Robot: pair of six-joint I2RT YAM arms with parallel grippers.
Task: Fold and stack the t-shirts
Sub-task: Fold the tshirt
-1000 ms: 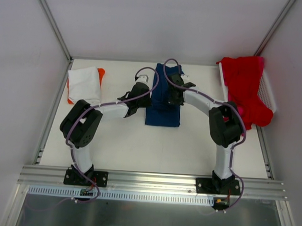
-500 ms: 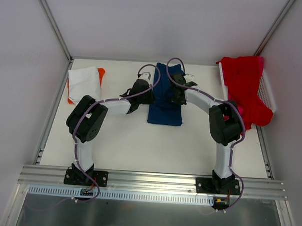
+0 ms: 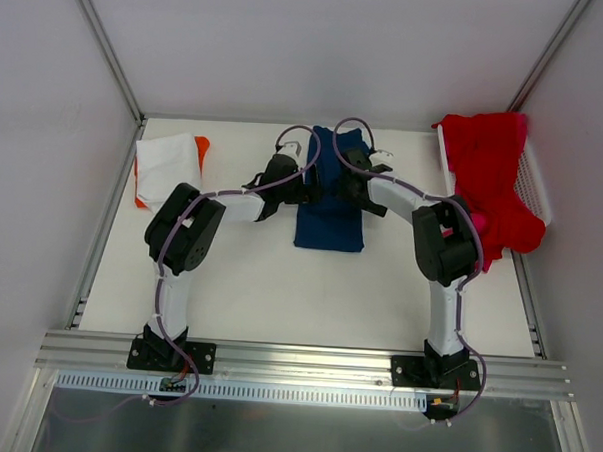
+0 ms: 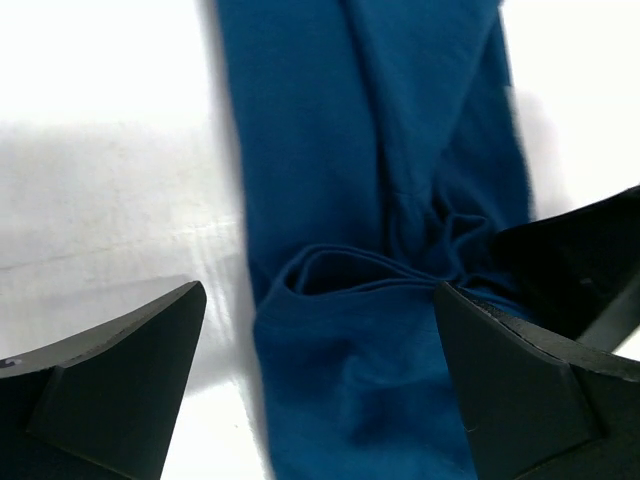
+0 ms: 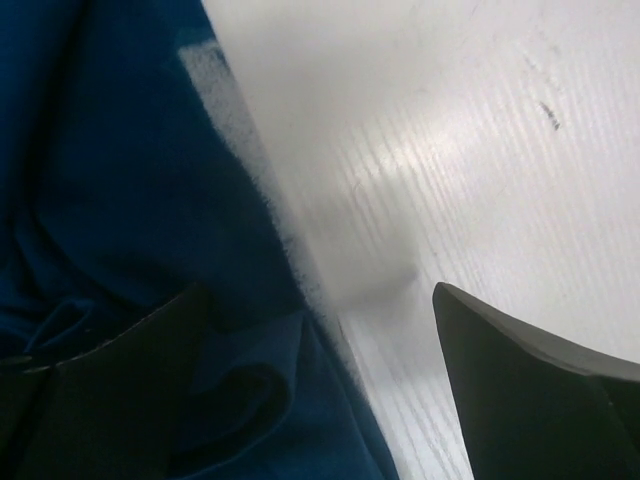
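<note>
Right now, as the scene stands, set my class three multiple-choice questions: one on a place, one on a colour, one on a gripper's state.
1. Where on the table does the navy t-shirt lie?
A. the middle
B. the far left corner
C. the near right corner

2. What colour shows under the white t-shirt?
A. green
B. orange
C. black

3. How does the left gripper stand?
A. shut on red cloth
B. shut on white cloth
C. open over navy cloth

Answers:
1 A: the top view shows it centred on the table.
2 B: the edge of an orange t-shirt peeks out beside the white one.
3 C: its fingers stand wide apart with navy cloth between them.
</note>
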